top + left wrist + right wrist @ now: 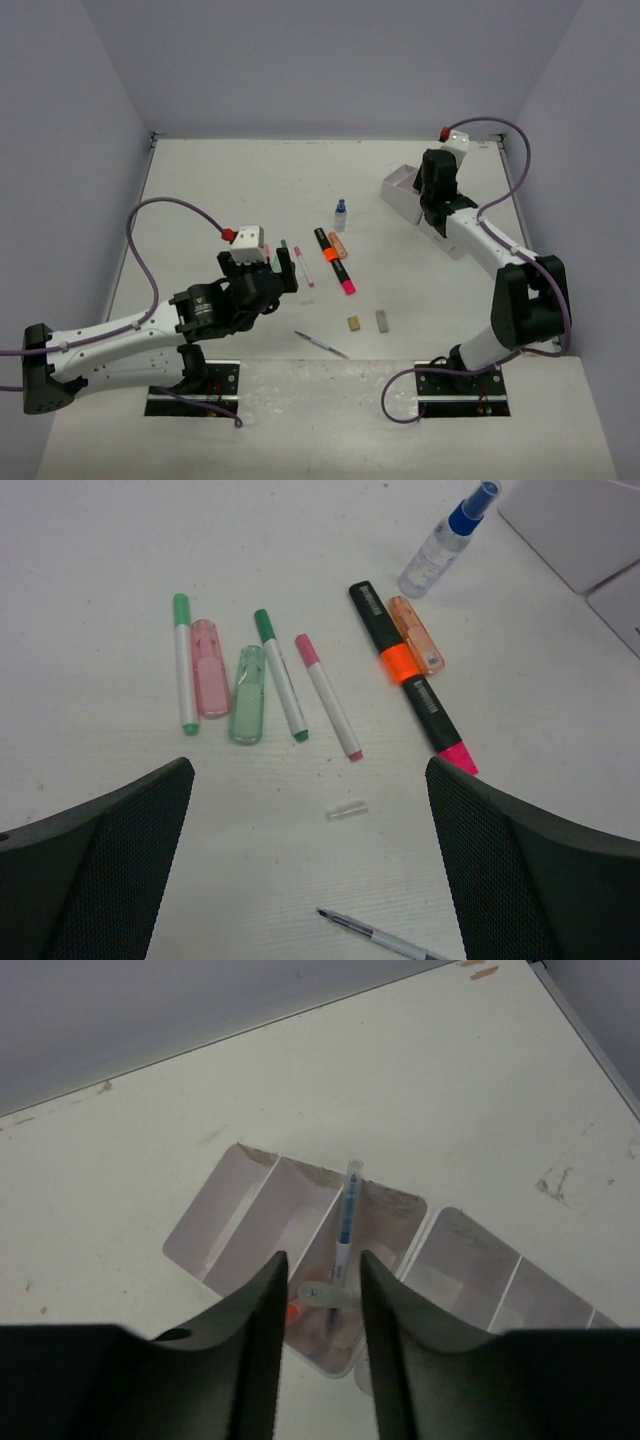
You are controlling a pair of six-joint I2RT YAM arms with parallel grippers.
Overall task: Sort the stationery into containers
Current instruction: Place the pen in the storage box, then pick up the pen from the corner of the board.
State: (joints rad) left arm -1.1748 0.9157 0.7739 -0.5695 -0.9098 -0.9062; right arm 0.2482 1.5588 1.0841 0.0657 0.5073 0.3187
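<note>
Stationery lies loose on the table: two green-capped pens (182,663), a pink highlighter (209,667), a green highlighter (247,694), a pink pen (328,696), two black markers (412,679) with orange and pink caps, a blue-capped bottle (440,542), a thin pen (385,940) and two erasers (354,323). My left gripper (310,860) hovers open above them, holding nothing. My right gripper (322,1270) is over the white organizer (240,1210), jaws apart. A blue-and-white pen (346,1230) leans in the compartment below, with a pale green piece (328,1295) between the fingers, touching neither clearly.
A small clear cap (346,809) lies between the pens and the thin pen. An orange highlighter (417,634) rests beside the black markers. Something orange (292,1312) sits low in the same compartment as the pen. Grey walls enclose the table.
</note>
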